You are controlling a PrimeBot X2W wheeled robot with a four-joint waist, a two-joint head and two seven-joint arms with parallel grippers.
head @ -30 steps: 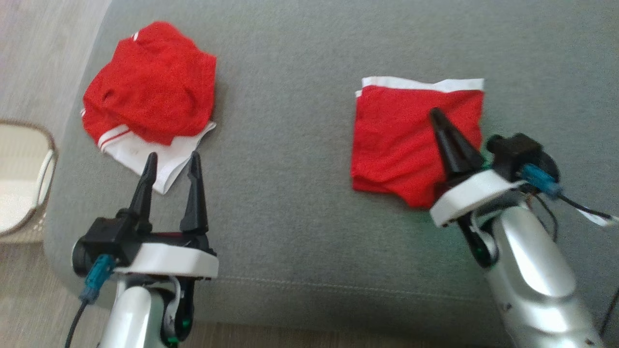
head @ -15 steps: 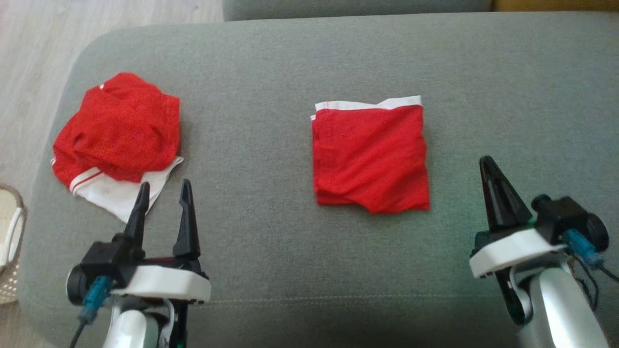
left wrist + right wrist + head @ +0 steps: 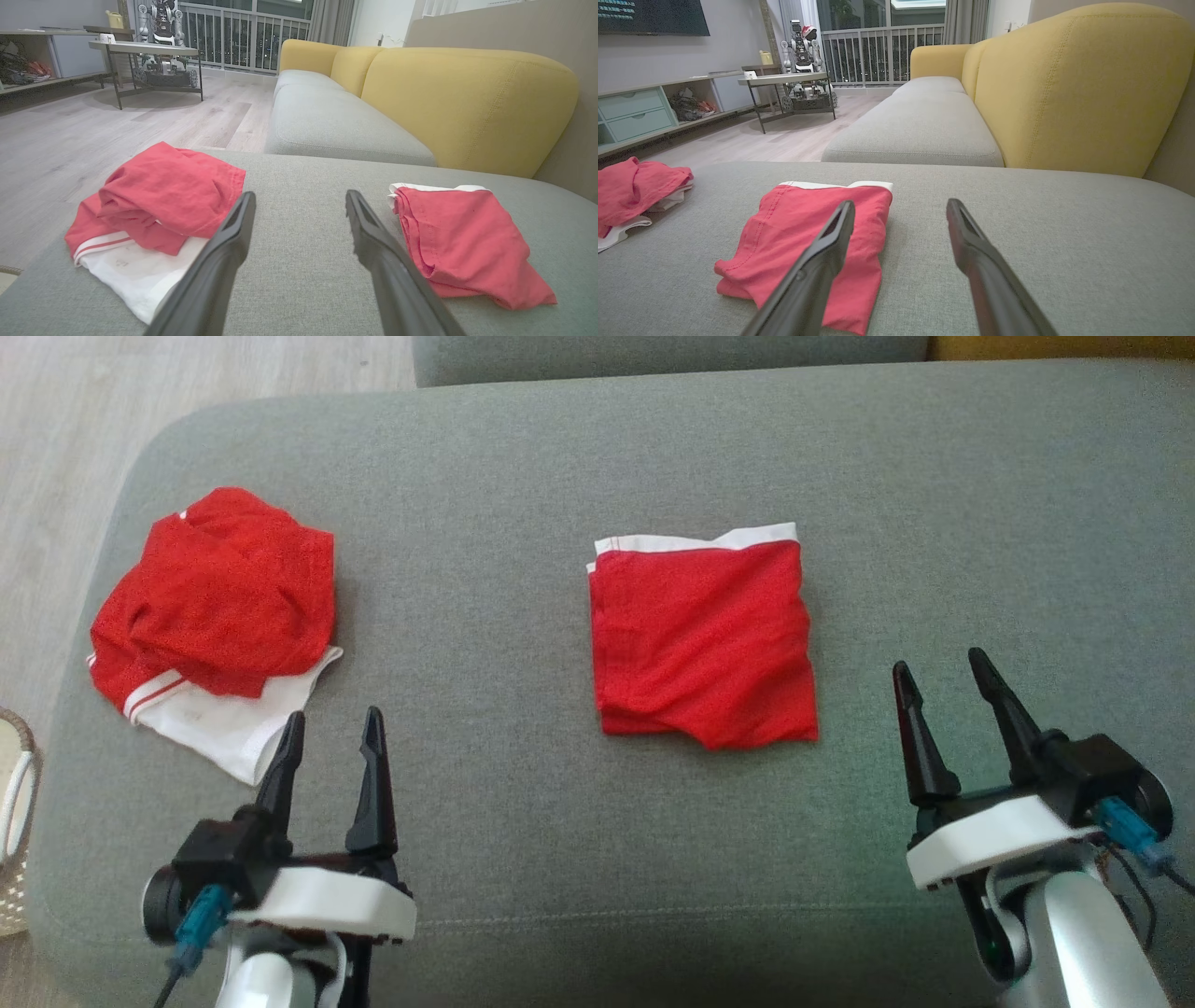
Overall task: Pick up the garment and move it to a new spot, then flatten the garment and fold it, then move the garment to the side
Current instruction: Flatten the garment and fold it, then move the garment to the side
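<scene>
Pale wood-plank floor (image 3: 75, 392): runs past the left and far-left sides of the cushion.

Broad grey fabric sofa cushion (image 3: 560, 476): carries both garments. Its far-left corner is rounded and a seam runs along its near edge.

Mustard-yellow padded sofa backrest (image 3: 467, 102): stands beyond the cushion's far edge, toward the right, in the left wrist view, behind a second grey seat.

Woven basket with a pale handle (image 3: 13, 905): on the floor beside the cushion's near-left corner. Only a sliver shows, so the basket reading is probable rather than sure.

Crumpled red garment on a white one with red stripes (image 3: 215, 607): heaped by the cushion's left edge, with a white corner pointing toward the near edge.

Folded red garment with a white band (image 3: 702, 644): lies as a flat, roughly square packet about the middle of the cushion. The white band is on its far side, the near edge is a little rumpled, and it is well apart from the heap. Nothing holds it.

Left pincer (image 3: 335, 715): over the cushion's near-left part, fingers spread wide and empty. One fingertip is at the heap's white corner. Whether it touches cannot be told.

Right pincer (image 3: 938, 659): over the cushion's near-right part, just right of the folded garment and clear of it. Its fingers are spread wide with nothing between them.
</scene>
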